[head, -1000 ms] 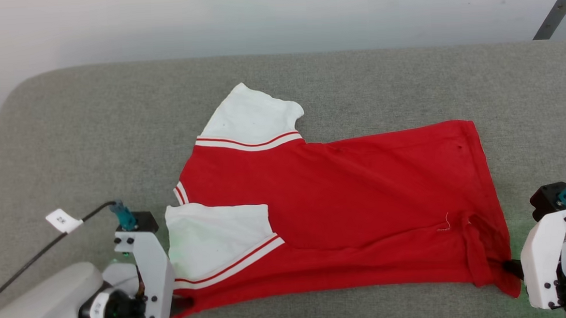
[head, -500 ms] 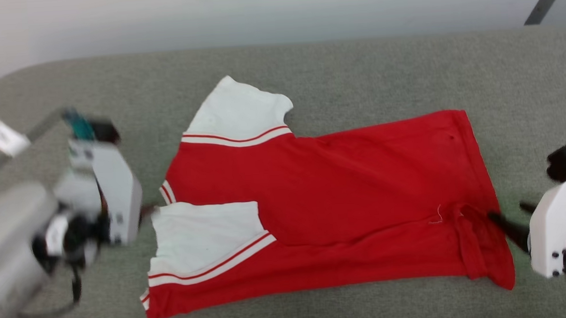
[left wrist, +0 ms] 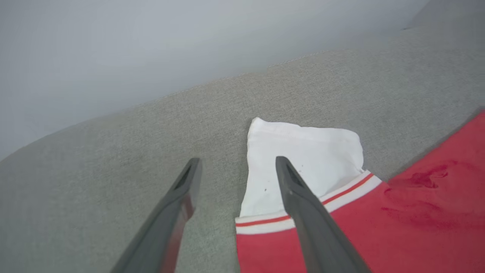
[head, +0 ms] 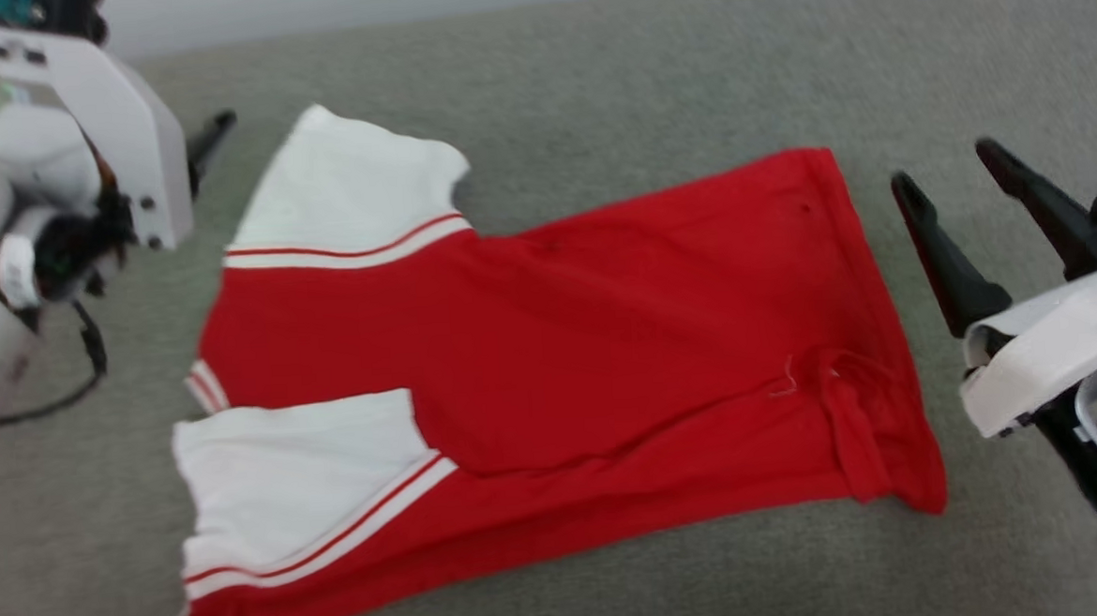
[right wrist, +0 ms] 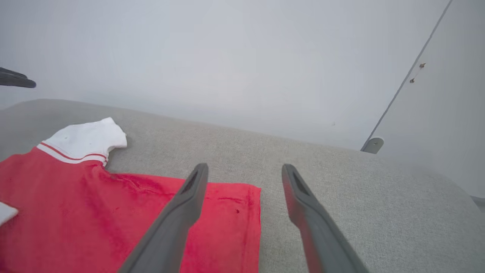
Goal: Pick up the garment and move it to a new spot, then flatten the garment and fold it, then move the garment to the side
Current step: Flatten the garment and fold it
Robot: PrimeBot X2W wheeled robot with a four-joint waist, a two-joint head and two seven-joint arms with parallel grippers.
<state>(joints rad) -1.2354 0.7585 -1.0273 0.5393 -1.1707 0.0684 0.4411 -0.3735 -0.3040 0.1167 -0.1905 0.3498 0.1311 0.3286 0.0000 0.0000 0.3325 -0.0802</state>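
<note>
While the red jersey-style shirt with white short sleeves [head: 550, 345] lies spread, plain side up, on the grey fabric-covered worktop [head: 592, 71], its long axis runs from side to side — sleeves toward the left claw [left wrist: 238, 161], hem toward the right claw [head: 943, 165]. Both claws stand spread and empty, each near a far corner: left beside the far white sleeve [left wrist: 326, 151], right just off the far hem corner [right wrist: 242, 201]. Each arm is thus nearest its own end, probably for a paired grasp

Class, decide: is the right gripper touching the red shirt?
Apart. The head view shows grey cushion between the open right gripper and the shirt at its hem.
</note>
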